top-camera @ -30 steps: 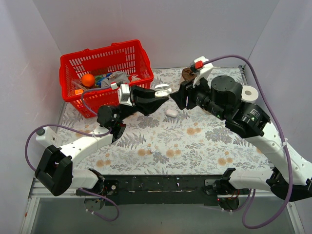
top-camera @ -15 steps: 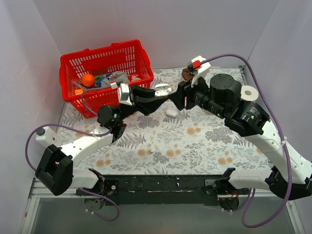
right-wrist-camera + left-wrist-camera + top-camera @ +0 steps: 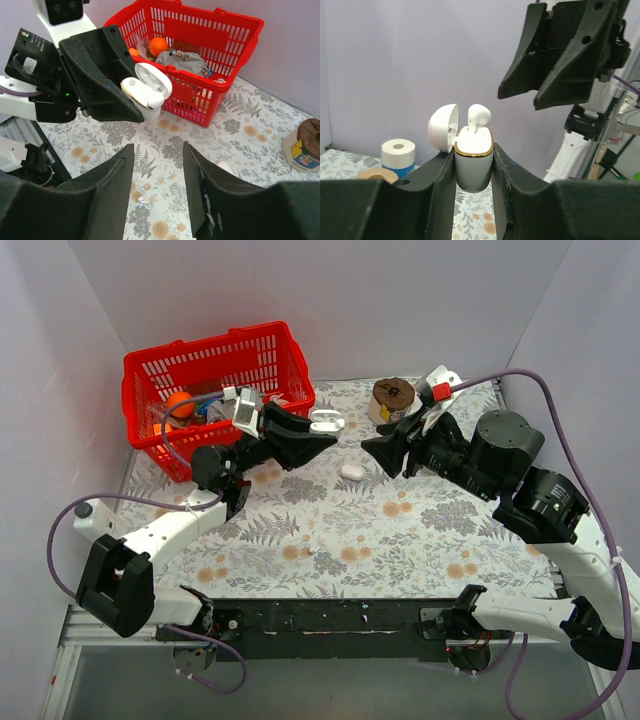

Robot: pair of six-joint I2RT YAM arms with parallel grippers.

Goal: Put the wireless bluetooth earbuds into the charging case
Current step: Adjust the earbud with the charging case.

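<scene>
My left gripper (image 3: 322, 432) is shut on the charging case (image 3: 326, 422) and holds it upright in the air near the basket. The white case with a gold rim (image 3: 474, 167) has its lid open to the left, and one earbud (image 3: 478, 118) stands in it, stem down. The case also shows in the right wrist view (image 3: 146, 93). My right gripper (image 3: 379, 453) is open and empty, to the right of the case and apart from it; its fingers (image 3: 112, 190) frame the table. A second earbud (image 3: 141, 199) lies on the floral cloth below.
A red basket (image 3: 213, 378) with an orange ball and other items stands at the back left. A brown-lidded jar (image 3: 392, 398) stands at the back. A small white oval object (image 3: 352, 471) lies on the cloth between the grippers. Tape rolls (image 3: 398, 151) stand behind.
My right gripper has drawn back to the right, away from the case it was close to. My left gripper has shifted slightly left and back with the case.
</scene>
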